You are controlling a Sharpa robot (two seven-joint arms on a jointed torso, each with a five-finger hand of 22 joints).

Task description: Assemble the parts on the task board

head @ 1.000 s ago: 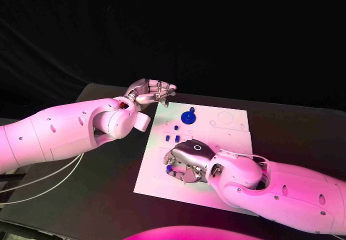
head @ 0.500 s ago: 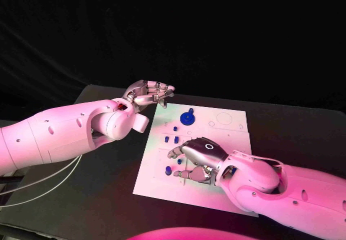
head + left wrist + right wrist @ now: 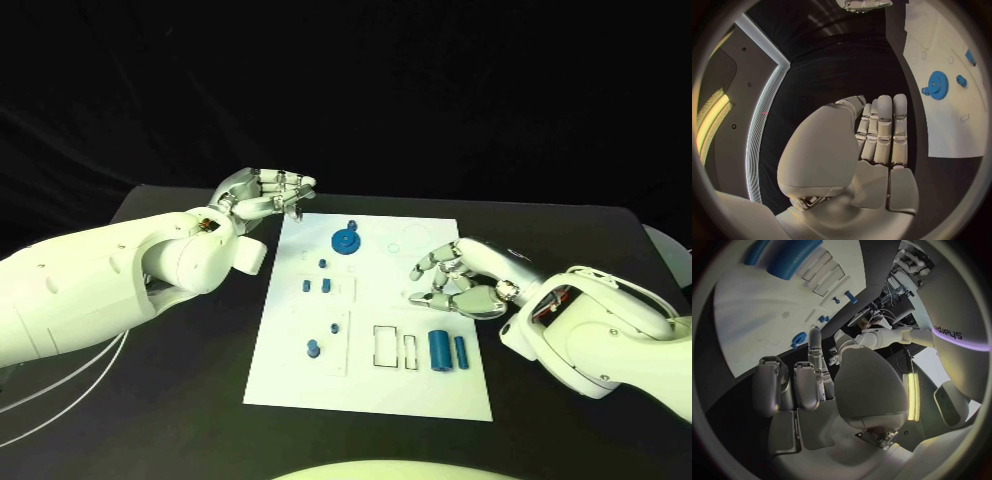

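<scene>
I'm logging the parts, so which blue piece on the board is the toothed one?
The blue gear at the board's far end, near the left hand. It is a round toothed disc; the other blue pieces are small pegs or smooth cylinders.

- Black table ran across the scene, surface matte and dark.
- Black backdrop hung behind the table's far edge, no visible detail.
- Left wrist view caught a dark wall panel edged by a lit white strip.
- Right wrist view showed a yellowish vertical light bar.

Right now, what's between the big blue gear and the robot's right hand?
In the head view, only bare white task board lies between the gear and the right hand.
</scene>
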